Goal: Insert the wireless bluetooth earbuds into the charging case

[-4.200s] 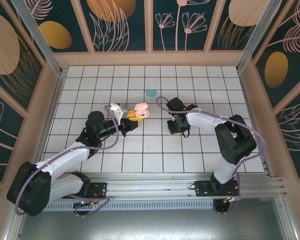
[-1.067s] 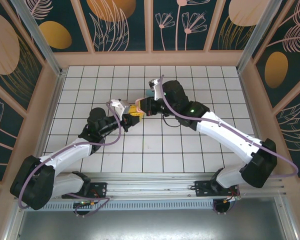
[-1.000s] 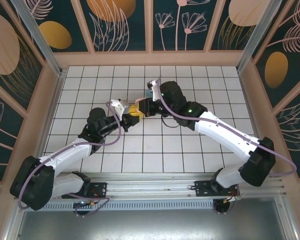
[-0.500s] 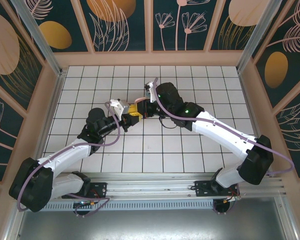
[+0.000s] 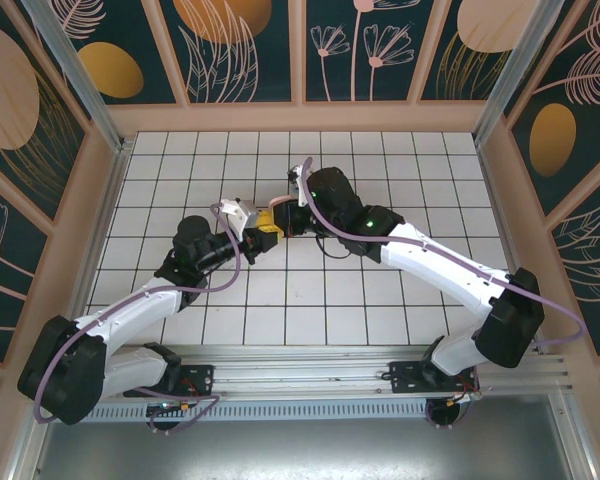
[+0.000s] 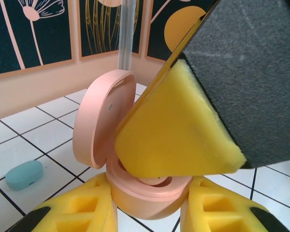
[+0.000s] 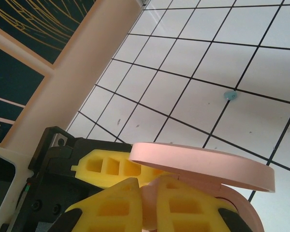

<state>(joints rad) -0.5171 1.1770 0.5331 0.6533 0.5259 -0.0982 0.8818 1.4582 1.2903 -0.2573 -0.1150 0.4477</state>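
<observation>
My left gripper (image 6: 149, 207) is shut on the base of the pink charging case (image 6: 145, 195), held off the tiles with its lid (image 6: 104, 121) swung open. My right gripper (image 7: 148, 192) is nearly shut, empty, and sits on the case's open top, under the lid (image 7: 203, 162). In the left wrist view a right finger (image 6: 179, 130) covers most of the cavity, and a pink earbud (image 6: 157, 181) shows in the well beneath it. In the top view the two grippers meet, left (image 5: 263, 223) and right (image 5: 288, 216). A teal case (image 7: 230, 95) lies on a tile.
A closed teal case (image 6: 24, 174) lies on the tiles beyond the pink case. White tiled floor (image 5: 380, 290) stretches all round, bounded by peach walls (image 5: 300, 118). The right arm (image 5: 430, 260) stretches diagonally across the middle right.
The right gripper has swung from the middle right over to the case held by the left gripper. In the last second it edged a little further left onto it. The left arm barely moved.
</observation>
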